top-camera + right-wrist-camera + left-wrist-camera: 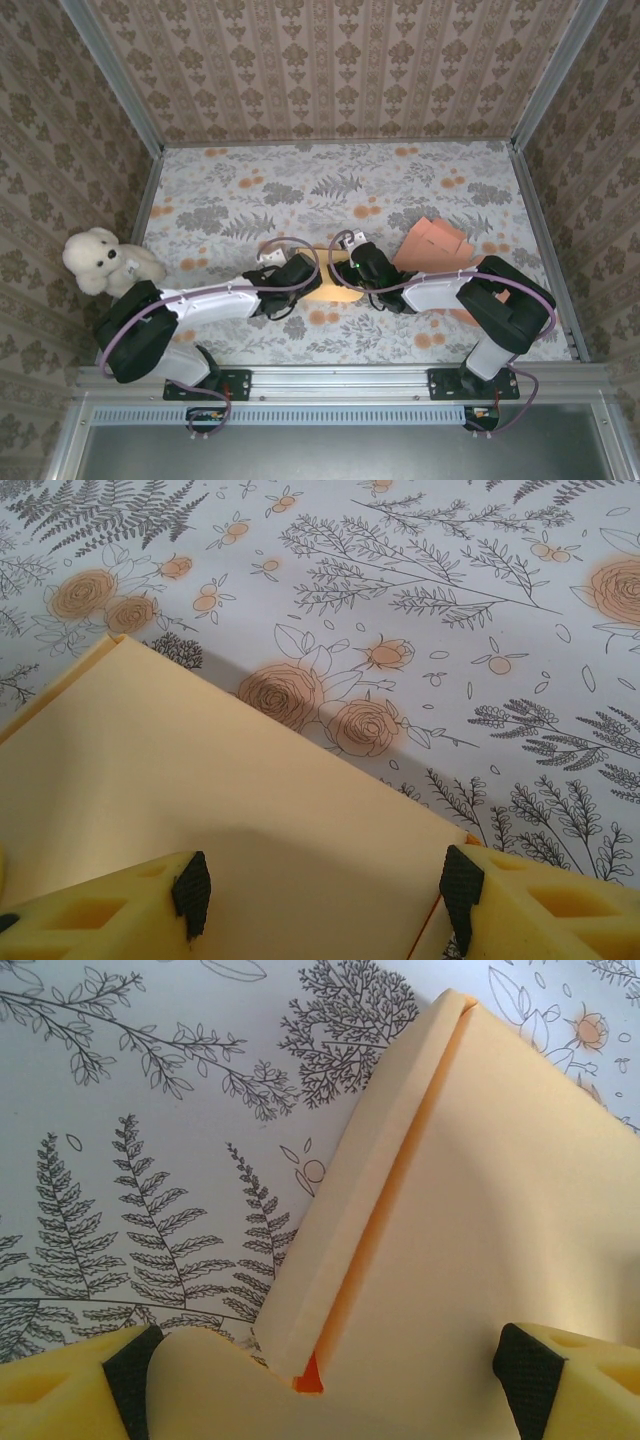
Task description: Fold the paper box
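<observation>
- Your flat table (250, 180), under matte cloth printed with ferns and orange roses, spans the middle of the top view.
- A fluffy white teddy bear (100, 262) sits at centre left, well apart.
- Fanned salmon paper sheets (435, 243) lie right of centre.
- The smooth pale-yellow paper box (335, 291), raised with folded sides at both ends, lies at centre between the grippers.
- Your left gripper (328, 1380) and right gripper (328, 885) are released, jaws spread, straddling the box.

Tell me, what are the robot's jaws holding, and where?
The paper box sits between both arms' jaws, one at each end; whether either squeezes it cannot be told.
</observation>
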Motion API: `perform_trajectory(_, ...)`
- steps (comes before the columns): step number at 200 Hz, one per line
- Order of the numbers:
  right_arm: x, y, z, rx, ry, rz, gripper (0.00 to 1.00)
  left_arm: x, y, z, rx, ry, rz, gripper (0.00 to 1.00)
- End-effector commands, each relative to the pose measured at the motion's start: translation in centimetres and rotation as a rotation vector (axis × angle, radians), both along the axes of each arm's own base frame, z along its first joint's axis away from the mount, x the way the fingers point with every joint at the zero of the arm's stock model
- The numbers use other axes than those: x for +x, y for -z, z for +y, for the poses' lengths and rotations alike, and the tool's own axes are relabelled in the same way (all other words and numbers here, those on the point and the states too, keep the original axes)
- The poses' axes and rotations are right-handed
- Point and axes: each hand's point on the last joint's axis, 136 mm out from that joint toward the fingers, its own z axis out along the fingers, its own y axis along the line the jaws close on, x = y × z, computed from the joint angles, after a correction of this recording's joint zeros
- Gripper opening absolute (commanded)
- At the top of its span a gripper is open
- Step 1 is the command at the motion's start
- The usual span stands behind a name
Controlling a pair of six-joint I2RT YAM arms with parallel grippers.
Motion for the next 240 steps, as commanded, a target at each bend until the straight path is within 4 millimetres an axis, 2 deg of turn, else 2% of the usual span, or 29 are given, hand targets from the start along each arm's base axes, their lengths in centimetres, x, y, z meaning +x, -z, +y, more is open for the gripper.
perform_trajectory(1,-2.7,5.3,-2.1,-0.104,0.000,0.164,0.66,0.0,-1.0,1.7,0.074,-0.045,0.014,0.89)
perform_trajectory(62,-2.7,5.4,-2.1,-0.103,0.000,0.168,0.66,0.3,-3.1,3.3,0.058,-0.076,-0.040,0.90)
perform_trajectory(91,-2.6,5.3,-1.9,-0.099,0.000,0.167,0.66,0.7,-3.4,2.8,0.045,-0.066,-0.054,0.90)
perform_trajectory(162,-2.6,5.7,-1.8,-0.097,-0.004,0.177,0.66,1.8,-1.6,1.0,0.077,-0.053,-0.020,0.87)
perform_trajectory(187,-2.6,5.7,-1.8,-0.099,-0.005,0.177,0.66,2.1,-1.6,0.7,0.080,-0.047,-0.024,0.86)
perform_trajectory(240,-2.6,5.9,-1.8,-0.096,-0.004,0.179,0.66,1.7,-0.9,0.1,0.065,-0.047,-0.003,0.84)
